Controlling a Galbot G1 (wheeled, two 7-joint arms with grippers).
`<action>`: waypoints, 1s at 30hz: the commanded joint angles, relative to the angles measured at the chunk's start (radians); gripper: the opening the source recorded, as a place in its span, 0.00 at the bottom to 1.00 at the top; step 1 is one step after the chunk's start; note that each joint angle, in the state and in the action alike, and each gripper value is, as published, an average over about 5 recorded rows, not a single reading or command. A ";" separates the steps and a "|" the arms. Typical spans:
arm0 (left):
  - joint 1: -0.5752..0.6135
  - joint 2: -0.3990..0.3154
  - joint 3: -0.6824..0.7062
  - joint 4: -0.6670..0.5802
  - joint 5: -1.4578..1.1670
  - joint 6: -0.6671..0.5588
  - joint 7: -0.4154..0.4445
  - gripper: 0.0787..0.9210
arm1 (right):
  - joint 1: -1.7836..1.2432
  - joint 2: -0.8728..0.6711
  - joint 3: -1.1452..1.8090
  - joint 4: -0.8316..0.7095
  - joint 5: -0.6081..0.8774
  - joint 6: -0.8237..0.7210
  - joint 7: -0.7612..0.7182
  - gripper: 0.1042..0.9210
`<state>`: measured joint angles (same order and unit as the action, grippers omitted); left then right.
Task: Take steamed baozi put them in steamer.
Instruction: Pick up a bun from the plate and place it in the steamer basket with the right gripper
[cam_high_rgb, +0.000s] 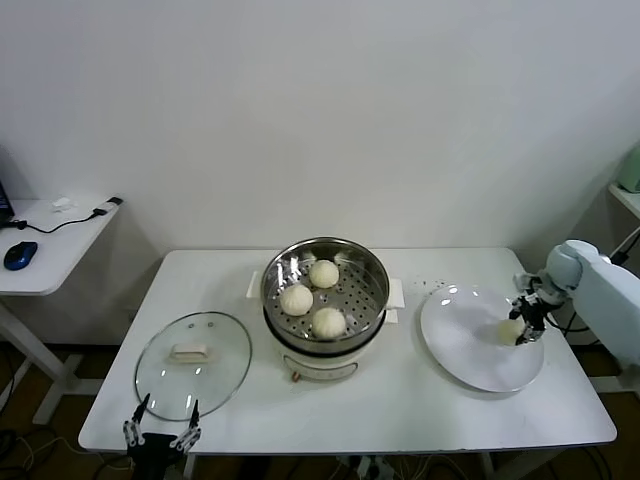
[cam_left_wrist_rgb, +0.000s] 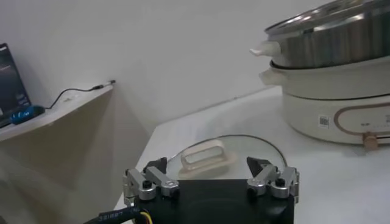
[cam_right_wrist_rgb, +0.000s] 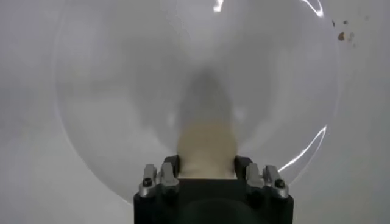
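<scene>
My right pincer (cam_high_rgb: 522, 328) sits over the plate (cam_high_rgb: 470, 360), one baozi (cam_right_wrist_rgb: 206, 146) between its fingers. The steamer (cam_high_rgb: 325, 290), to my left, holds three more.

Your right hand (cam_high_rgb: 520, 328) reaches down with fingers closed around a bun; your left hand (cam_high_rgb: 160, 435) waits low, fingers spread.

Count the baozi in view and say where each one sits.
4. Three lie in the steamer: back, left, front. The fourth is on the plate, between the right claw's fingers.
</scene>
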<state>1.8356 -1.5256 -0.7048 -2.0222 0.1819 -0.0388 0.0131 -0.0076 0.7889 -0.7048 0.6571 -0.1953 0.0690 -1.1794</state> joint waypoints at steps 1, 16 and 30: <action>0.005 -0.001 0.000 -0.002 -0.002 -0.003 0.000 0.88 | 0.051 -0.016 -0.071 0.033 0.098 -0.028 -0.012 0.59; 0.021 0.001 0.031 -0.027 -0.008 -0.026 0.002 0.88 | 0.764 0.137 -0.821 0.245 0.827 -0.243 0.026 0.59; 0.037 0.002 0.053 -0.067 -0.052 -0.024 0.011 0.88 | 0.904 0.406 -1.057 0.374 1.173 -0.344 0.142 0.59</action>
<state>1.8665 -1.5198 -0.6591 -2.0715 0.1560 -0.0631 0.0230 0.7207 1.0109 -1.5161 0.9383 0.6747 -0.1981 -1.1034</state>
